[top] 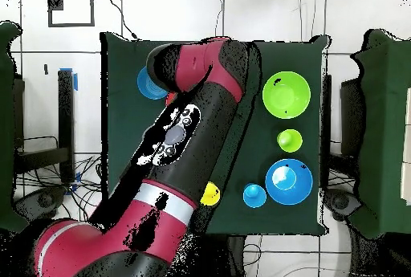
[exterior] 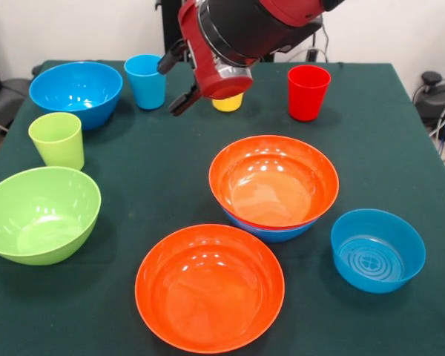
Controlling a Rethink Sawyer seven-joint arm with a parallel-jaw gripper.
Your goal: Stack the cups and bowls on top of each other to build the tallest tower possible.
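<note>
My gripper (exterior: pixel 176 80) hangs open and empty above the far middle of the table, its black fingers (exterior: pixel 184 100) pointing left toward the blue cup (exterior: pixel 146 80). The yellow cup (exterior: pixel 228 103) stands just behind it, mostly hidden. The red cup (exterior: pixel 308 91) is to the right and the green cup (exterior: pixel 57 139) at the left. An orange bowl (exterior: pixel 273 180) sits nested in a blue bowl (exterior: pixel 271 231) at the centre. A second orange bowl (exterior: pixel 209 287) lies in front, the green bowl (exterior: pixel 38 213) at near left, a blue bowl (exterior: pixel 76 93) at far left, and the smaller blue bowl (exterior: pixel 377 250) at near right.
In the overhead view my arm (top: pixel 189 129) covers the table's middle. Beside it show the green bowl (top: pixel 286 94), green cup (top: pixel 290 140), blue bowl (top: pixel 289 181), blue cup (top: pixel 254 195), yellow cup (top: pixel 210 193) and smaller blue bowl (top: pixel 150 83). The dark green table (exterior: pixel 156 163) ends at the right.
</note>
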